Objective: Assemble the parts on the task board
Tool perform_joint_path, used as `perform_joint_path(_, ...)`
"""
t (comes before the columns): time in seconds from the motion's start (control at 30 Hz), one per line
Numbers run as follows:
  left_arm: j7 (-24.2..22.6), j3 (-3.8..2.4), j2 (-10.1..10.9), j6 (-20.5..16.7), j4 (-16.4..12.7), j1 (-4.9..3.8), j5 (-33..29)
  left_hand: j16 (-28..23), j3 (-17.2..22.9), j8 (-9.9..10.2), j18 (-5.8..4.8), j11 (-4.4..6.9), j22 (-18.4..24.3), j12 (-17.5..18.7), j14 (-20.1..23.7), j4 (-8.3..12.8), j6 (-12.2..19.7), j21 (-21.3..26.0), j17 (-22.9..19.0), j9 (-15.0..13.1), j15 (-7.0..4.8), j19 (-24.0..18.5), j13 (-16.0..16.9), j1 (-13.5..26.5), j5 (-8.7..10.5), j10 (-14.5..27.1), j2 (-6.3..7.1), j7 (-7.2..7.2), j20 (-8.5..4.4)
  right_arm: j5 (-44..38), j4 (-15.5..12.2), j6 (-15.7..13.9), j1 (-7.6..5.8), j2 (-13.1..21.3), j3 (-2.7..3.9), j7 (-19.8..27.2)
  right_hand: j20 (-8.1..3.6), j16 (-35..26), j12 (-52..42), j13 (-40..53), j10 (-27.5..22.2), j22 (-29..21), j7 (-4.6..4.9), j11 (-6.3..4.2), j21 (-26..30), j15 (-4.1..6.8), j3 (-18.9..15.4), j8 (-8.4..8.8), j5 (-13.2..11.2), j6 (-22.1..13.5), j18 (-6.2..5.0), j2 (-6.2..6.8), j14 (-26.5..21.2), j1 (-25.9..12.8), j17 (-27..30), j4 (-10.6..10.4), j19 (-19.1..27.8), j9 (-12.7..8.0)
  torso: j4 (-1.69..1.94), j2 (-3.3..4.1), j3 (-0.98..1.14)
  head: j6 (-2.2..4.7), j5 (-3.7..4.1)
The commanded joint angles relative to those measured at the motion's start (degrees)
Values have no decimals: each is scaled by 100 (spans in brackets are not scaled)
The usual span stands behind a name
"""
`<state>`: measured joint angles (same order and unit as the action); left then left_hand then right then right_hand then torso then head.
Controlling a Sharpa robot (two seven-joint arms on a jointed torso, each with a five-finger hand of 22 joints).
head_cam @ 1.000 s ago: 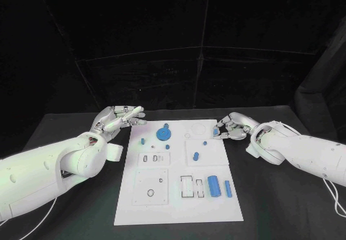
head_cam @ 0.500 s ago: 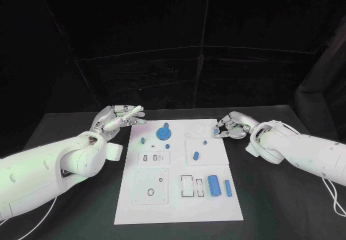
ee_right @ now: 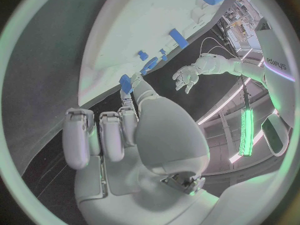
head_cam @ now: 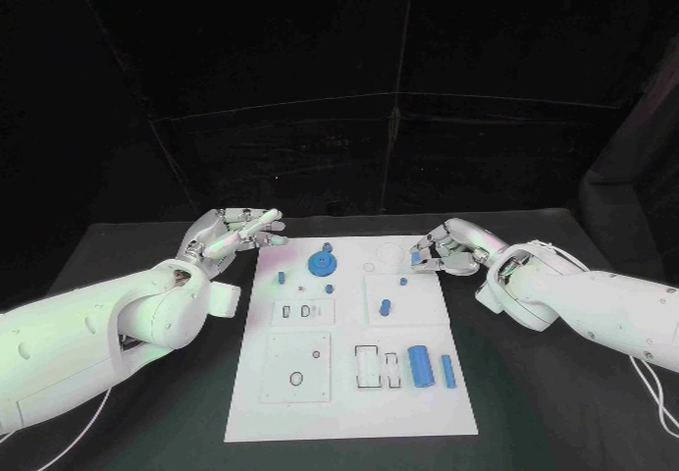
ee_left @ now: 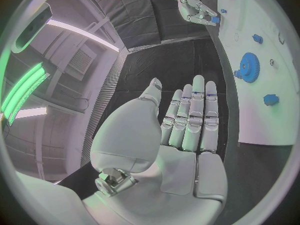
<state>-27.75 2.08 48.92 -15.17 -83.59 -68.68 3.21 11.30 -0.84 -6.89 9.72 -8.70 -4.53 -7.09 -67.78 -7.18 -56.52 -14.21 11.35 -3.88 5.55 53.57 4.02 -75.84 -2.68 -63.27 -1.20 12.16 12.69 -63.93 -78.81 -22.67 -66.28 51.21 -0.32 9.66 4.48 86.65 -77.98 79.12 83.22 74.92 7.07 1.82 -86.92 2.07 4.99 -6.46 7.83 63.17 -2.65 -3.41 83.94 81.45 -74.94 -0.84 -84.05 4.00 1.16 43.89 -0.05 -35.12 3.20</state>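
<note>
Black table (head_cam: 114, 294), right hand (head_cam: 442, 253) half-hiding blue part (head_cam: 420, 258)

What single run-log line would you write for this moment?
left hand: holds nothing, beside task board | right hand: pinches small blue part over board's far right edge | blue gear: on board

My right hand (ee_right: 134, 135) pinches a small blue part (ee_right: 126, 83) over the task board (ee_right: 150, 30).
</note>
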Motion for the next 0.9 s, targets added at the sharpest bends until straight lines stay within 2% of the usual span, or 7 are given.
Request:
perform_joint_path(0.03,-32,-5,3,36,-24,-8,19,-24,5,37,88,-1,8,38,-1,23,-34,35,5,4,31,42,-3,-36,-10,-43,-43,1,-5,-26,-291,-284,-49,-16,8,-234,-43,39,-13,175,23,737,-80,-26,-12,27,10,17,85,93,88,69,457,-145,-761,-39,-125,-11,-4,-32,-35,-19,-34)
perform_joint_path(0.17,-35,-5,1,30,-9,-9,19,-24,5,37,88,-1,8,38,-1,23,-34,35,5,4,31,42,-3,-36,-10,-43,-43,1,-5,-151,-557,-250,-93,-121,10,-759,-43,21,47,132,-10,715,-80,-28,-3,28,25,26,103,84,83,86,448,-143,-716,-22,-112,-14,11,-61,-57,-62,-96)
perform_joint_path(0.33,-41,-5,-16,33,20,-12,18,-24,5,37,88,-1,8,38,-1,23,-34,35,5,4,31,42,-3,-36,-10,-43,-43,1,-5,-368,-769,-194,-124,-436,10,-1275,-44,13,78,110,-28,697,-81,-29,5,29,46,29,105,87,78,97,444,-132,-702,2,-101,-14,33,-86,-82,-109,-196)
perform_joint_path(0.5,-54,-6,-38,43,32,-17,18,-24,5,37,88,-1,8,38,-1,23,-34,35,5,4,31,42,-3,-36,-10,-43,-43,1,-5,-702,-861,-74,-132,-880,8,-1590,-45,11,82,108,-30,697,-82,-30,5,30,57,28,105,91,78,91,443,-130,-697,6,-102,-13,83,-96,-114,-151,-209)
perform_joint_path(0.7,-56,-7,-38,49,36,-30,17,-28,4,39,88,-1,11,41,-3,27,-37,38,8,4,31,44,-3,-38,-9,-46,-49,0,-5,-1179,-714,60,-120,-1379,3,-1799,-45,5,121,78,-51,691,-82,-31,8,31,66,28,107,94,77,87,440,-130,-683,9,-99,-13,78,-99,-126,-177,-264)
perform_joint_path(0.8,-56,-7,-39,51,36,-37,17,-28,4,39,88,-1,11,41,-3,27,-37,38,8,4,31,44,-3,-38,-9,-46,-49,0,-5,-1236,-595,134,-99,-1575,-1,-1880,-46,4,129,74,-55,690,-83,-31,9,32,79,28,116,97,77,81,439,-130,-682,13,-98,-13,66,-95,-121,-191,-305)
perform_joint_path(0.9,-64,-7,-47,52,36,-40,17,-28,4,39,88,-1,11,41,-3,27,-37,38,8,4,31,44,-3,-38,-9,-46,-49,0,-5,-1283,-512,190,-71,-1710,-12,-1932,-46,2,131,72,-56,691,-82,-31,8,32,84,29,120,98,77,79,438,-135,-678,13,-99,-13,74,-96,-113,-207,-309)
